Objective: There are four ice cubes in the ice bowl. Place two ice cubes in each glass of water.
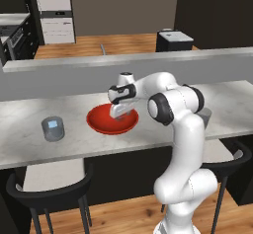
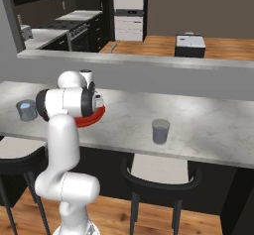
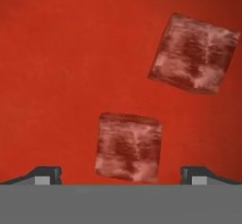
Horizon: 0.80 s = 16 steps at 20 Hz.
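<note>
We have our gripper (image 3: pixel 121 178), fingers apart, low in the red bowl (image 1: pixel 99 122) over an ice cube (image 3: pixel 127 146) at lower centre, both glasses (image 1: pixel 53 129) holding water.

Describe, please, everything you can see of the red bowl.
The red bowl is wide, shallow, round and glossy, like glazed ceramic or plastic. It sits upright on the pale marbled counter, between two grey glasses and touching neither. The open gripper reaches down into it. The hand view shows two see-through ice cubes lying apart on its floor, one between the fingertips.
</note>
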### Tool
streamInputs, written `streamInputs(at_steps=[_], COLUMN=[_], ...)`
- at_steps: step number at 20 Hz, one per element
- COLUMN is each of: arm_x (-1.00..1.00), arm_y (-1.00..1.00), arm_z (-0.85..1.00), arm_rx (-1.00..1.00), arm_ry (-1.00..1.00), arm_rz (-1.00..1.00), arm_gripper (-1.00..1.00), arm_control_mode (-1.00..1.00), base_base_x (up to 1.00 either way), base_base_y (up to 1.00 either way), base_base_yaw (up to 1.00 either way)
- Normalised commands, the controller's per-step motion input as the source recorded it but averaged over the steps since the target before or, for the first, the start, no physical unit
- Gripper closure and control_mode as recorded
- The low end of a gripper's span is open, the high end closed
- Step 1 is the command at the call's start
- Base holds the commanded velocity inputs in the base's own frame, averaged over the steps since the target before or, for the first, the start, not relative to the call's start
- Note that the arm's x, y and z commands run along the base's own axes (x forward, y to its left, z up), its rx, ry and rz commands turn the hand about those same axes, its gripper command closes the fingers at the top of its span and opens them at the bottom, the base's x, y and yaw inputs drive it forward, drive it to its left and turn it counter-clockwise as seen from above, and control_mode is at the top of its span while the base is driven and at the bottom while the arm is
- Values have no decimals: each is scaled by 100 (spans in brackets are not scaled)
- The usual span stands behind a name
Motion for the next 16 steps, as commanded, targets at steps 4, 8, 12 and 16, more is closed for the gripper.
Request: streamInputs(at_steps=[4,8,12,16], arm_x=[17,16,6,2], arm_y=[15,11,0,0], arm_z=[-9,-15,-14,-6], arm_rx=[0,0,-1,-3], arm_ry=[8,7,8,5], arm_rz=[0,0,0,0], arm_gripper=[-100,-100,-100,-100], arm_control_mode=[-100,-100,-100,-100], base_base_x=[0,0,0,0], base_base_y=[0,0,0,0], base_base_yaw=[0,0,0,0])
